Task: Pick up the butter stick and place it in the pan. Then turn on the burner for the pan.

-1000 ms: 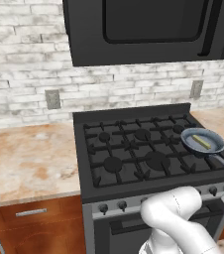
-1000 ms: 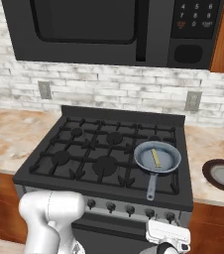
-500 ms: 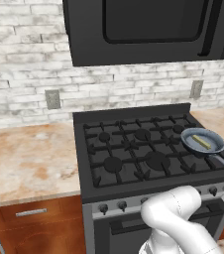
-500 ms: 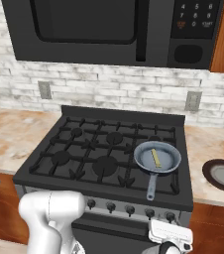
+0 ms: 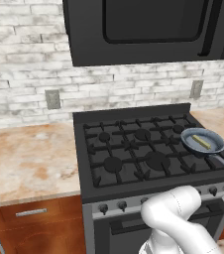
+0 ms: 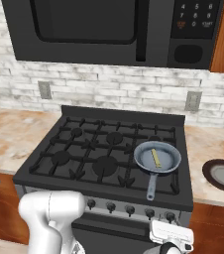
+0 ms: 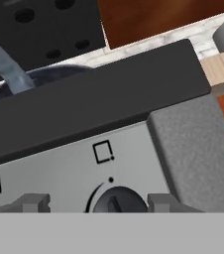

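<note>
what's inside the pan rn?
The butter stick lies inside the pan, on its blue-grey floor, roughly centred. Nothing else is in it. The pan sits on the stove's front right grate, covering the burner beneath.

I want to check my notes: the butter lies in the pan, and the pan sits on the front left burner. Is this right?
Not quite. The butter does lie in the pan, but the pan sits on the front right burner of the stove, as the right base view shows.
</note>
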You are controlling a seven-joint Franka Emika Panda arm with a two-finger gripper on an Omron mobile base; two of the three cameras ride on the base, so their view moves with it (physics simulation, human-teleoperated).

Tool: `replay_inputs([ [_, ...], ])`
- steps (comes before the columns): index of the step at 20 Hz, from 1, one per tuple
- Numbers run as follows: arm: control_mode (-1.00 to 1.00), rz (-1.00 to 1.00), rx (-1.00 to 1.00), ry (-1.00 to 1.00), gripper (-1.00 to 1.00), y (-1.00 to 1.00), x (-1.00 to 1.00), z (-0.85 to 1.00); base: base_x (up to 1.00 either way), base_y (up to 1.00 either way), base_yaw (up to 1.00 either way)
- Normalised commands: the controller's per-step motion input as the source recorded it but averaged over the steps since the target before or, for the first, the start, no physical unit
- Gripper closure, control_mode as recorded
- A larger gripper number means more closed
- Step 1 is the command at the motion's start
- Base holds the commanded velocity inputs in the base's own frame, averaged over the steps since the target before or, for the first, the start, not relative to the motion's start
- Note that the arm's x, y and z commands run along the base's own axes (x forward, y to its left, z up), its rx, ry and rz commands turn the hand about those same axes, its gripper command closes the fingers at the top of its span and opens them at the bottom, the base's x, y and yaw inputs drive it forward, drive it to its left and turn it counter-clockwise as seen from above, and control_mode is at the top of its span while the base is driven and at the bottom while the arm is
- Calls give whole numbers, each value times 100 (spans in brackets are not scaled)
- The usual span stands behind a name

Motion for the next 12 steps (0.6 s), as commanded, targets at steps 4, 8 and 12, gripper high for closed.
replay_inputs([
  [4, -100, 0, 0, 0, -100, 0, 3, -9, 0, 0, 0],
  [8, -100, 0, 0, 0, -100, 0, 1, -16, 0, 0, 0],
  [12, -100, 0, 0, 0, -100, 0, 0, -26, 0, 0, 0],
])
